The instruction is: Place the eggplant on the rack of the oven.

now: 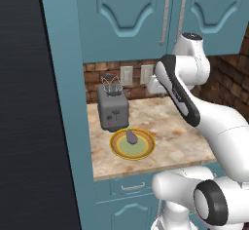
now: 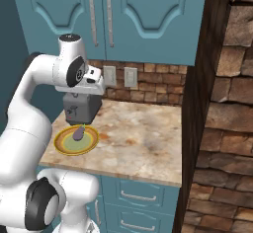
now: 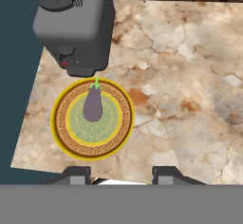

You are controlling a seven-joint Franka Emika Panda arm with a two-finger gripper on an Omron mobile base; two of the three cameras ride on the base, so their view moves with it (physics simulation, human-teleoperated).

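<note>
On the mottled beige stone counter [image 3: 190,76], a round plate with a yellow rim, a brown patterned band and a green centre [image 3: 118,133] sits near the front edge, and every other place here is given from that plate. The small dark purple-grey oblong eggplant [image 3: 93,105] lies on the plate, reaching from its green centre toward its far rim, with a small green stem tip at the far end. In the left base view the eggplant [image 1: 131,136] shows as a short dark lump on the plate [image 1: 143,151], and in the right base view it [image 2: 79,133] sits on the plate [image 2: 66,145] the same way.

Just behind the plate stands a boxy grey toaster [image 3: 76,23], its front base almost touching the plate's far rim; thin silver wires rise from its top slots [image 1: 111,84].

The two-finger gripper [image 3: 121,176] hangs above the counter, nearer than the plate and off to its right, touching nothing. Its two dark finger tips [image 3: 76,174] stand well apart, so the tool is spread, with nothing between them.

Behind the toaster and plate runs a brown brick backsplash with two pale wall outlets [image 2: 130,76], and blue cabinet doors with long silver handles [image 2: 148,10] hang above.
</note>
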